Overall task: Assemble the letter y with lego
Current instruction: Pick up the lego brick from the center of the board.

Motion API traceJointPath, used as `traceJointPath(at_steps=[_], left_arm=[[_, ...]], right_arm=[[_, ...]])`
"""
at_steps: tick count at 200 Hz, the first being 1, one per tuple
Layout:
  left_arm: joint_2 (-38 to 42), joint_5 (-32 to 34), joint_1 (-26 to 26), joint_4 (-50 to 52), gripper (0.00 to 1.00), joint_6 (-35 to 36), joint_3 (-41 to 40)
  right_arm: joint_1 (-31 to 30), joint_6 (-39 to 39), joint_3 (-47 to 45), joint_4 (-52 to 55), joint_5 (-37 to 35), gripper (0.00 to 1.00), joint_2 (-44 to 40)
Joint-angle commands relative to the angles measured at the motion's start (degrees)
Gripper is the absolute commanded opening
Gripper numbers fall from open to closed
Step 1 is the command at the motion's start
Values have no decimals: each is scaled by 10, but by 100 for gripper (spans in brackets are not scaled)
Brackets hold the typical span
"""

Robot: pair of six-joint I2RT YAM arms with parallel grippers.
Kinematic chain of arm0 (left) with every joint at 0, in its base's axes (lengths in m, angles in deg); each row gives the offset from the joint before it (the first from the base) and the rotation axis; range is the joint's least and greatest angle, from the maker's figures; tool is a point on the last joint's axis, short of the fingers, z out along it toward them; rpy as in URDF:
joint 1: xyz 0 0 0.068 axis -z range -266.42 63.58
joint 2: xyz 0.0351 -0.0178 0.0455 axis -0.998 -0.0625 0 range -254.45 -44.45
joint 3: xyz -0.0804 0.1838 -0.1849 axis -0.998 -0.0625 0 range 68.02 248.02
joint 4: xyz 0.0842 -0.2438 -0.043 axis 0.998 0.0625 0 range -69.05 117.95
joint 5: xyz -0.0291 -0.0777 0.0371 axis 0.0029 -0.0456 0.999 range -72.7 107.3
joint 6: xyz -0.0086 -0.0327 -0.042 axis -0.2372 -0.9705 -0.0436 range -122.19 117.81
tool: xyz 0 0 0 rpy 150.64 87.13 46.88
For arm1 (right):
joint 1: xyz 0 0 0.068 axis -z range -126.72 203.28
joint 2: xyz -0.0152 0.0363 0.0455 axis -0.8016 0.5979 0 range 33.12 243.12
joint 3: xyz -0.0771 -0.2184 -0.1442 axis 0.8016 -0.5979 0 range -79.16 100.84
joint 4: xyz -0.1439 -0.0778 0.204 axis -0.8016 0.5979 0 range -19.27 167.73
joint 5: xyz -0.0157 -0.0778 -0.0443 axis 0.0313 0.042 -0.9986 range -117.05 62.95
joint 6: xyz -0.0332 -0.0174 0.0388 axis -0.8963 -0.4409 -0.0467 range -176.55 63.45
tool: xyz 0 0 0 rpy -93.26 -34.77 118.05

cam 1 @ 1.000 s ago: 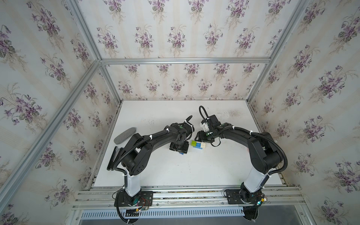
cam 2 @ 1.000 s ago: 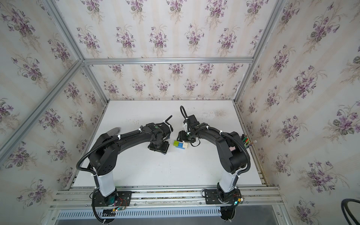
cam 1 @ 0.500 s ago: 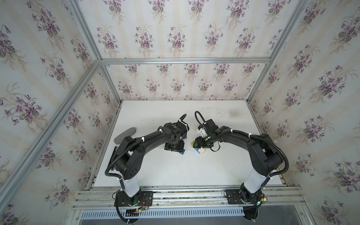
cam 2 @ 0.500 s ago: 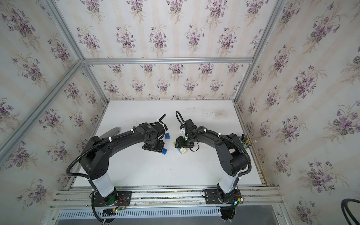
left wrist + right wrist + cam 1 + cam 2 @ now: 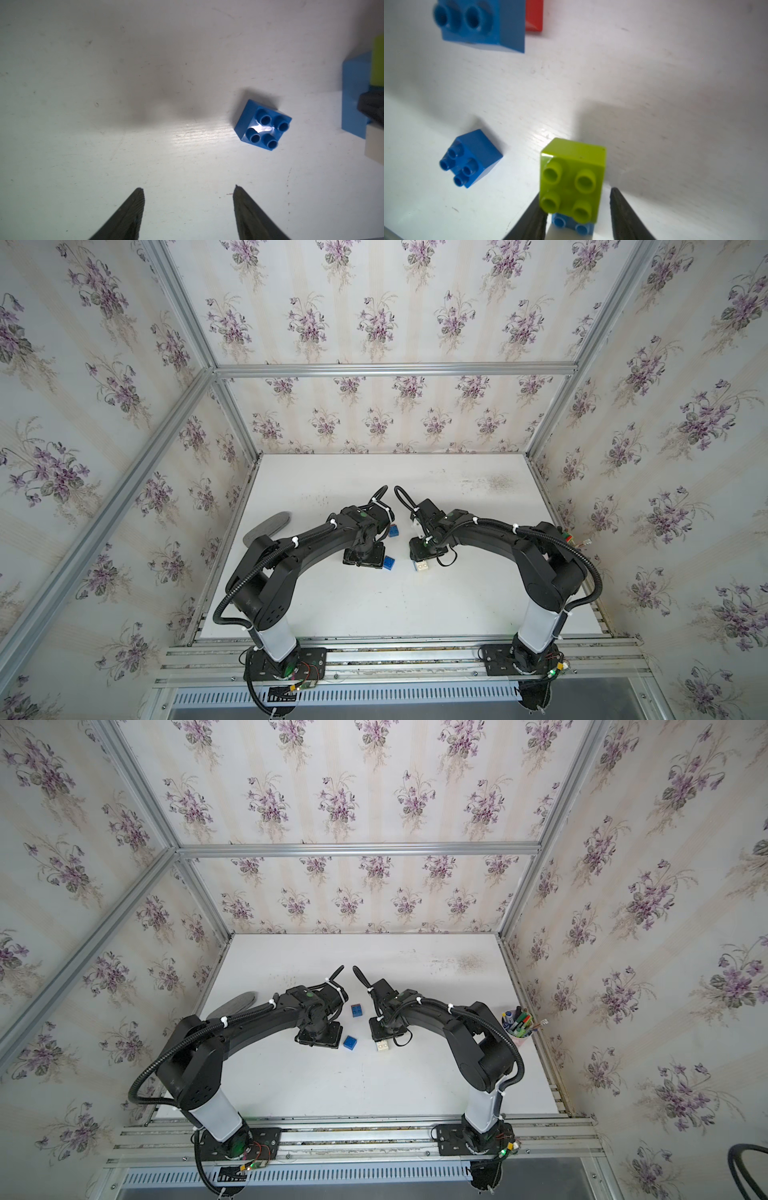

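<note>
White scuffed tabletop [image 5: 374, 1094] — a dark blue brick [image 5: 350, 1042] loose — floral wallpaper [image 5: 374, 795] around.

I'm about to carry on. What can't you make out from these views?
- The red brick: in the right wrist view, mostly cut off by the edge and partly behind a dark blue brick.
- The right gripper: whether its fingers clamp the light blue brick; the contact lies past the right wrist view's edge.
- The green brick: hidden under the right gripper in both top views.

Lime green brick [image 5: 572, 178], dark blue brick [image 5: 471, 159], red brick [image 5: 534, 16], purple-flowered wallpaper [image 5: 374, 302]
</note>
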Motion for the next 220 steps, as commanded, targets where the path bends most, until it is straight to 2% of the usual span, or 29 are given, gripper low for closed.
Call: traceJointPath(at_steps=[1,43,89,114,139,220], left_arm=[[5,-1,-1,-2,70,-7,-4],[11,-2,-5,-6,69,-6,-15],[13,-3,-9,-7,69,-5,-17],[15,-3,-11,-9,69,-4,-20],[16,-3,-12,-10,70,-6,-22],[25,-1,-14,-12,70,-8,-30]], right_arm=[[-6,7,9,18,-31,46,7],[-18,8,19,35,-40,48,14],[-22,11,20,43,-43,44,13],[-26,9,20,48,-44,50,15],[-30,10,22,50,-49,51,15],[-33,5,34,59,-51,36,19]])
